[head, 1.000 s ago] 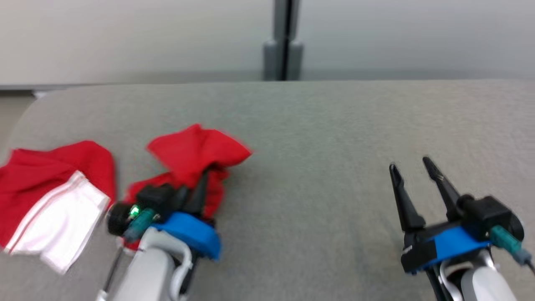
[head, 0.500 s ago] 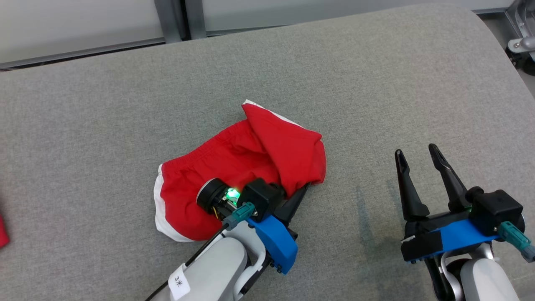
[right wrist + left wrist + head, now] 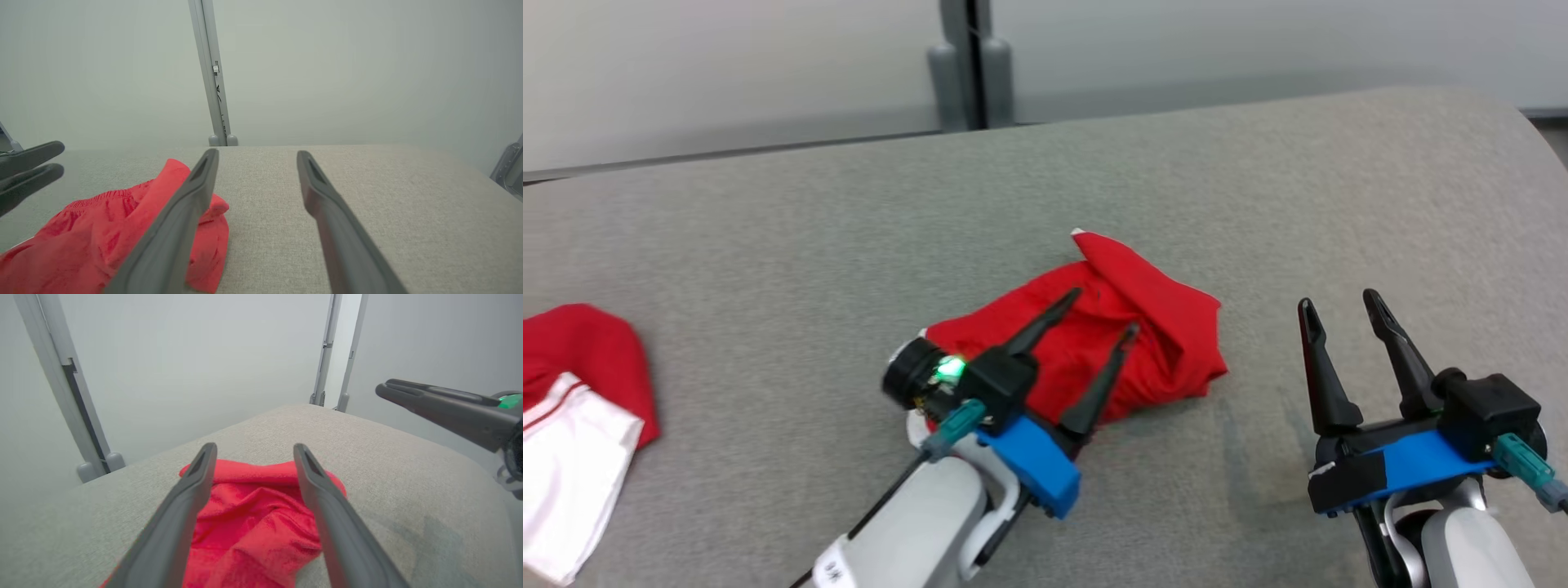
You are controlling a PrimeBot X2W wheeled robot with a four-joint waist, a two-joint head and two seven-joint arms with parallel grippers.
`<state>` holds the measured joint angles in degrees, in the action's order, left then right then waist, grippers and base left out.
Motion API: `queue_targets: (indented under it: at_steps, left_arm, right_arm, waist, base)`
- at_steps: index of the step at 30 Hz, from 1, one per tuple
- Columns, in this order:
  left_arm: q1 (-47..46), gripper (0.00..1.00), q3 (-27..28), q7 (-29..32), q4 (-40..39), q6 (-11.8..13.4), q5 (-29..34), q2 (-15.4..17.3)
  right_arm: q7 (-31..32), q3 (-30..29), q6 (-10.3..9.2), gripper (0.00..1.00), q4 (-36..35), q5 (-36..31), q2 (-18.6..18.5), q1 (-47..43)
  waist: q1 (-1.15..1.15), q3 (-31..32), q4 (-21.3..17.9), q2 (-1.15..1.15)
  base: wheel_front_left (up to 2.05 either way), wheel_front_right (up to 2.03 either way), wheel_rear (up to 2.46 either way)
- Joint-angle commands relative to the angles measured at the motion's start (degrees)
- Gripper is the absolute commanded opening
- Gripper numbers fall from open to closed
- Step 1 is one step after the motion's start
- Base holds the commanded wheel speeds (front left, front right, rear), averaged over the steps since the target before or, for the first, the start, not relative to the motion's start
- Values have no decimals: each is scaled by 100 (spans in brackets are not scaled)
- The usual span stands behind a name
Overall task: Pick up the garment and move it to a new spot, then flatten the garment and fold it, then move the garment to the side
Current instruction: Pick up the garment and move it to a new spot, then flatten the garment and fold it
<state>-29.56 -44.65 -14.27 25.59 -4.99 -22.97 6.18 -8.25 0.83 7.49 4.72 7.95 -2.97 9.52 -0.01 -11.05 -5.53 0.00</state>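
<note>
The red garment (image 3: 1168, 318) lies bunched on the cushion (image 3: 768, 245) beneath the left gripper (image 3: 1106, 310), which like the right gripper (image 3: 1339, 299) is spread and empty, so flattening calls for pinching opposite edges, seemingly tucked under, and pulling outward.

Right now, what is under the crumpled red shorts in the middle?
The grey cushioned surface shows all round the red shorts, so they lie on it. The cloth covers the spot right beneath, so anything tucked there cannot be seen.
</note>
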Motion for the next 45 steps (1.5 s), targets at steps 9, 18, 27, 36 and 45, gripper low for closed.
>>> queue_targets:
  at_steps: [9, 18, 27, 36, 45]
  left_arm:
    - [664, 100, 1019, -91, -342, 653, -334, 617]
    - [1450, 100, 2068, -97, -629, 998, -484, 1181]
    - [2023, 100, 2136, -98, -770, 954, -402, 1281]
    - [2371, 100, 2075, -57, -942, 1004, -464, 1321]
    - [2422, 100, 2083, -40, -1032, 1072, -509, 1357]
  right_arm:
    - [222, -88, 0, 100, -169, -89, 3, -282]
    - [393, -136, 0, 100, -259, -88, 4, -551]
    - [546, -259, 0, 100, -272, -55, 7, -920]
    - [702, -322, 0, 100, -459, -21, 8, -1232]
    - [767, -288, 0, 100, -554, -11, 8, -1229]
  waist:
    - [1, 352, 567, 0]
    - [1, 659, 889, 0]
    - [1, 1000, 792, 0]
    - [1, 1185, 736, 0]
    - [1, 1162, 716, 0]
  base:
    - [0, 0, 0]
    - [0, 0, 0]
    - [0, 0, 0]
    - [0, 0, 0]
    - [0, 0, 0]
